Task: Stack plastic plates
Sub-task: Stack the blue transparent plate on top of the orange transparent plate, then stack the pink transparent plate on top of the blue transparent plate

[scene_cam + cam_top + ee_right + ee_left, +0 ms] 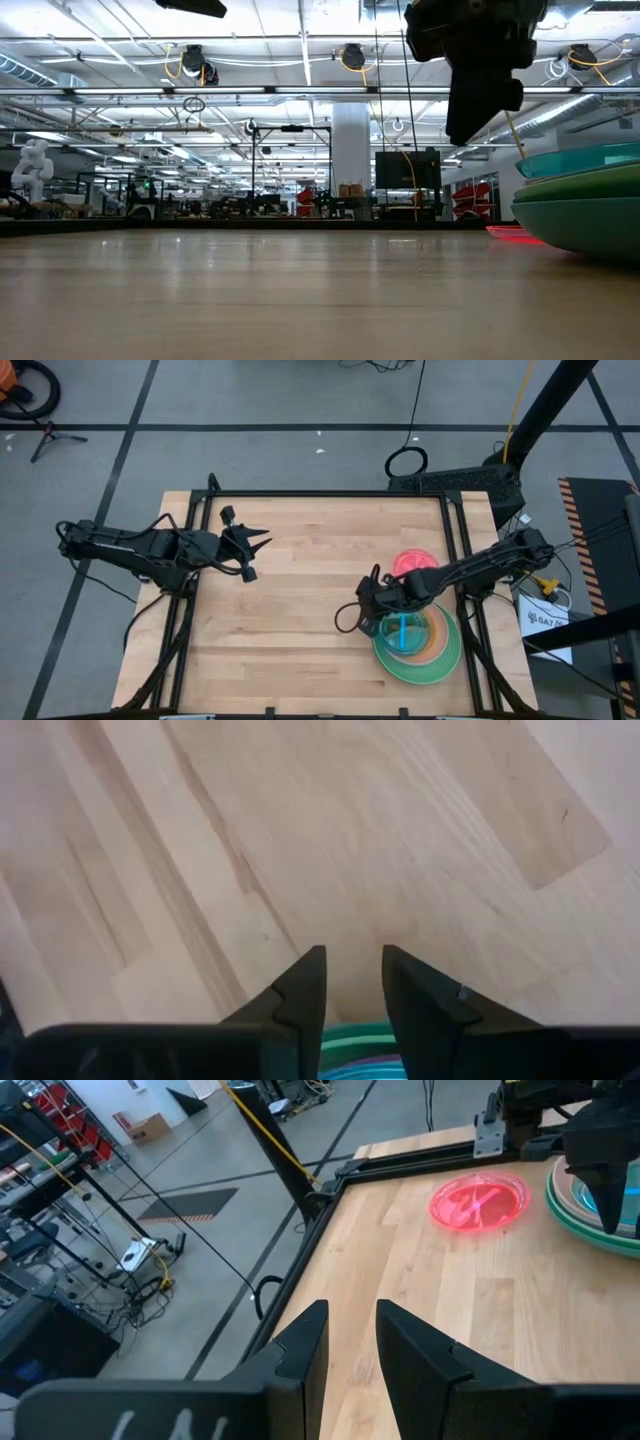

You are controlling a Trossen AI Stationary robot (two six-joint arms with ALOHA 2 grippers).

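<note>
Risk: your right gripper (372,622), fingers slightly apart and empty, hangs over the stack of plates (418,643) near the right front corner; descending could nudge it. The red plate (414,564) waits behind it. The left gripper (258,543), also slightly apart, idles near the back-left.

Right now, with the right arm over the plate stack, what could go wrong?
1. The right gripper hangs at the stack's edge; a low move sideways could clip the rim and shift the plates.
2. The red plate lies alone beside the stack, near the table's frame; a poor pick could push it against that frame.
3. The left gripper waits far off, so it cannot steady anything.
</note>
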